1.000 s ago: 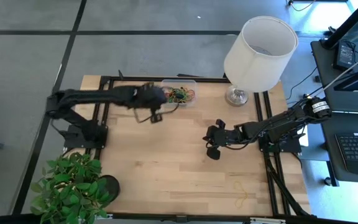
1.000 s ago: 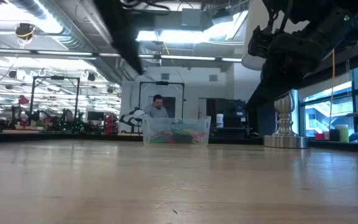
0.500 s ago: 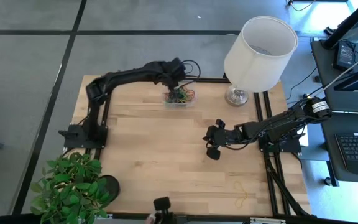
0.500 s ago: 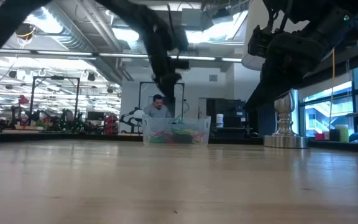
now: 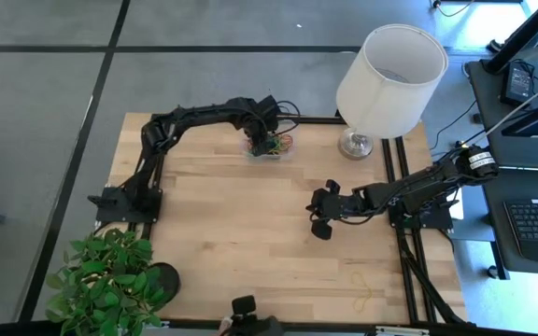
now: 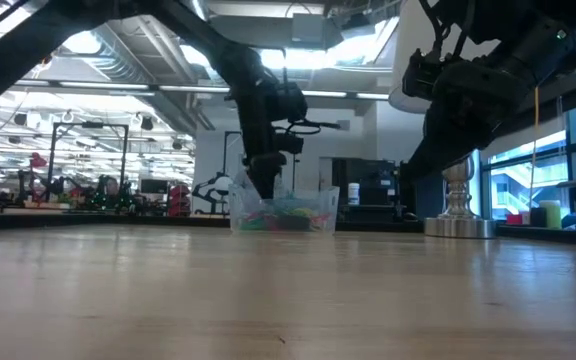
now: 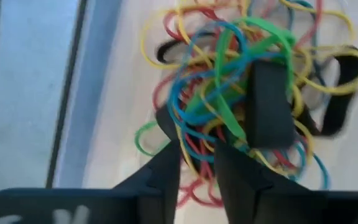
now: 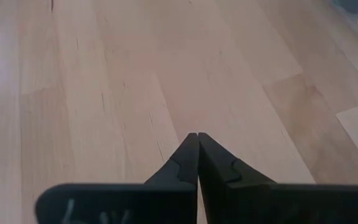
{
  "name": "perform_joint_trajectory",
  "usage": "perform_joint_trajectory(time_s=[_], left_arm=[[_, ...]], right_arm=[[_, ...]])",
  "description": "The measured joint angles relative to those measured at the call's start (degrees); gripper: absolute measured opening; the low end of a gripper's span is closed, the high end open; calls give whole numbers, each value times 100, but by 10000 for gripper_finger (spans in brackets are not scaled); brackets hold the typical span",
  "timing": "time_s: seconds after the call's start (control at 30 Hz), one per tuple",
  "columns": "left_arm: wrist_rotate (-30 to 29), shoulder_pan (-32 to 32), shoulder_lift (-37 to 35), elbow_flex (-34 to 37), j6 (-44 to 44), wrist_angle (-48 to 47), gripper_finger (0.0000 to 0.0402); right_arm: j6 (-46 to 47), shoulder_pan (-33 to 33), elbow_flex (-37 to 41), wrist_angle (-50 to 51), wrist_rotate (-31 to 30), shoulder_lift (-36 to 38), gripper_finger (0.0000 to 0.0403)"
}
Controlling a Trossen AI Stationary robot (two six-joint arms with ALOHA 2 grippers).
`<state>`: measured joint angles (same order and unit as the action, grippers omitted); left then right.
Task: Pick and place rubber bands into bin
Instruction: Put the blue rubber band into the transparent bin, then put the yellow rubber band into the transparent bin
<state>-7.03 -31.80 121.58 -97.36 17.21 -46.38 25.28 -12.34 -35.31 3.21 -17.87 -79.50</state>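
Looking down from the high view, I see the left gripper [image 5: 267,133] reaching over the clear bin [image 5: 285,152] at the far edge of the wooden table [image 5: 232,243]. The bin holds a tangle of rubber bands [image 5: 276,143]. One yellow rubber band [image 5: 361,287] lies alone near the front right corner of the table, well apart from the bin. The right gripper [image 5: 319,222] rests low over the middle of the table, with nothing under it. A white lamp [image 5: 390,79] stands at the far right corner, and a green plant [image 5: 106,285] stands at the front left.

In the low view, the left gripper [image 6: 264,185] hangs with its tips down at about the bin's rim, just above the coloured bands [image 6: 290,215]. The right arm [image 6: 468,85] is high on the right side, in front of the lamp base [image 6: 457,205].

In the left wrist view, the two fingers [image 7: 166,168] stand slightly apart just above the pile of red, yellow, blue and green bands [image 7: 229,93]. I cannot tell if any band is between them. A small black block [image 7: 269,102] lies in the pile too.

In the right wrist view, the fingers [image 8: 188,158] are pressed together and hold nothing, above bare wood [image 8: 104,74].
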Motion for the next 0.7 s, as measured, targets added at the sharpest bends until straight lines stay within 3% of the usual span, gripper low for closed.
perform_joint_trajectory(time_s=[0.2,0.43,0.7], left_arm=[[320,107,-319,0,-146,-144,129],[375,335,-950,118,-535,-437,119],[-326,951,-2261,1729,-1290,109,72]], right_arm=[[0,-2,0,18,0,0,5],[-9,-7,2,99,0,0,5],[-55,-7,2,145,0,0,5]])
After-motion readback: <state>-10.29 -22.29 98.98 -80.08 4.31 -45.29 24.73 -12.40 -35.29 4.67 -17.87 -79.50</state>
